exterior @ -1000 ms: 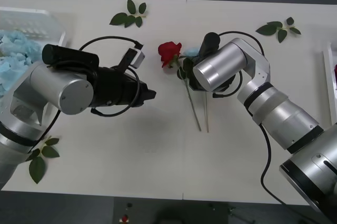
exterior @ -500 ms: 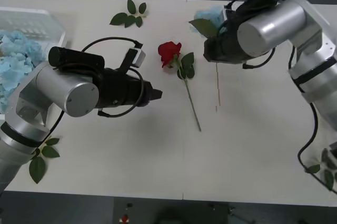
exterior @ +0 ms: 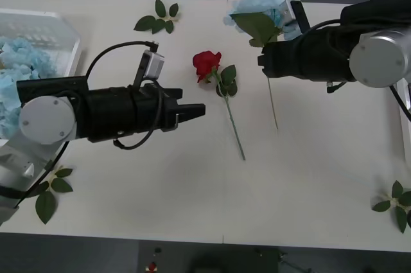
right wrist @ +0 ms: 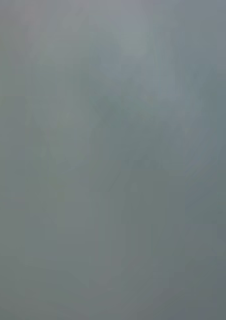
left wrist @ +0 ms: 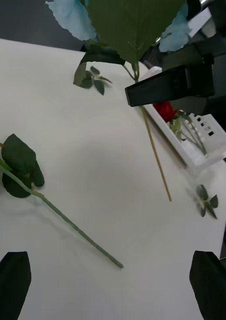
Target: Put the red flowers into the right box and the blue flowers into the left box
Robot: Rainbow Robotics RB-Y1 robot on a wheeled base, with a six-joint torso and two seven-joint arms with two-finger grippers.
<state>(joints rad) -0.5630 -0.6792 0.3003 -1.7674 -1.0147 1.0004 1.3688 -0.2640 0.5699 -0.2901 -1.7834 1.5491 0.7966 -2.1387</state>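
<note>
One red rose [exterior: 207, 64] on bench [exterior: 192, 189], one blue flower [exterior: 260, 4] gripped aloft by right end effector [exterior: 264, 62], left end effector [exterior: 198, 112] open, leaf sprigs [exterior: 157, 18] scattered.

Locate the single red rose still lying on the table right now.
In the front view the red rose lies mid-table, bloom toward the far edge, between the open left hand and the right hand, which holds a blue flower.

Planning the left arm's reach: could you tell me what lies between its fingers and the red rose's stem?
Bare white table; front view shows left gripper short of red rose.
</note>
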